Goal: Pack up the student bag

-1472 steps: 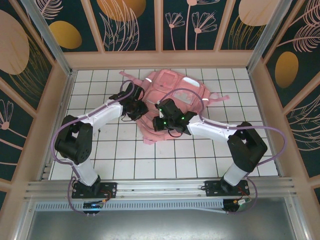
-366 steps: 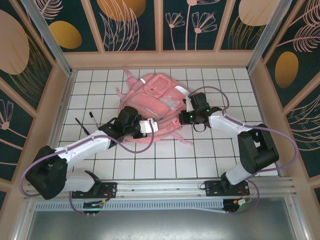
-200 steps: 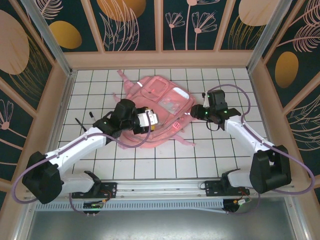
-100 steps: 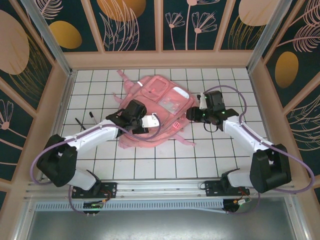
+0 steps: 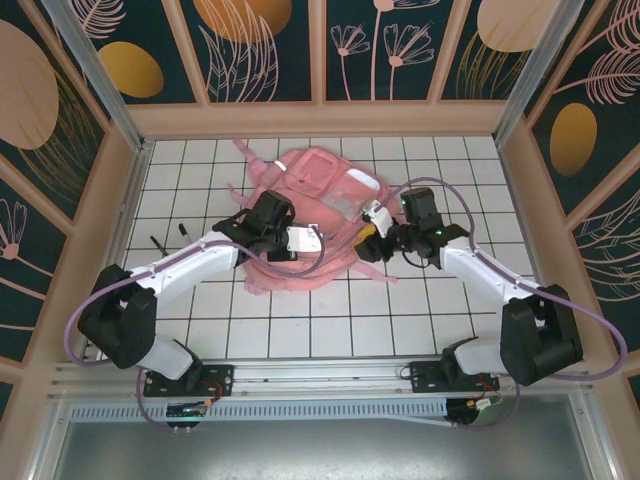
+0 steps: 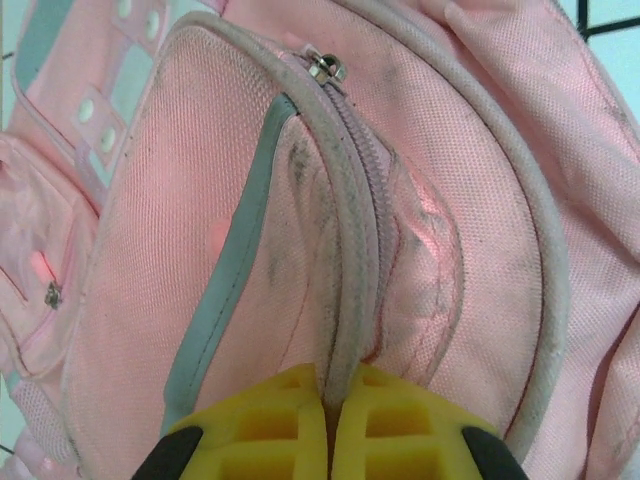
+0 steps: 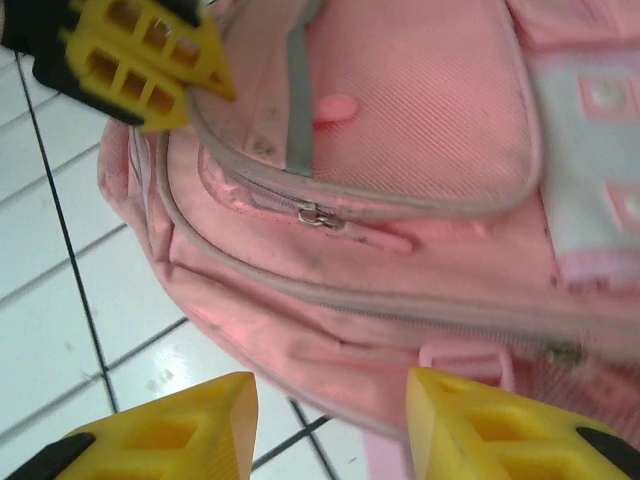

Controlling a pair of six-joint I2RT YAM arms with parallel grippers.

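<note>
The pink student bag [image 5: 318,185] lies flat on the white tiled table, its whitish patch facing up. My left gripper [image 5: 312,240] is at the bag's near edge. In the left wrist view this gripper [image 6: 331,425] is shut on the grey piping of the bag's [image 6: 200,250] front pocket, below a metal zip pull [image 6: 327,68]. My right gripper [image 5: 366,238] is at the bag's lower right corner. In the right wrist view it [image 7: 330,425] is open, its yellow fingers either side of the bag's [image 7: 420,120] bottom edge, gripping nothing. The left gripper's fingers [image 7: 140,60] show there too.
Two dark pens [image 5: 165,245] lie on the tiles left of the bag. A pink strap [image 5: 245,155] trails off the bag's far left. Wooden walls [image 5: 320,118] enclose the table. Bare tiles [image 5: 330,310] lie between the bag and the arm bases.
My right gripper has swung right to the bag's lower right corner. The left gripper has stayed on the bag's near edge, and the bag has shifted slightly.
</note>
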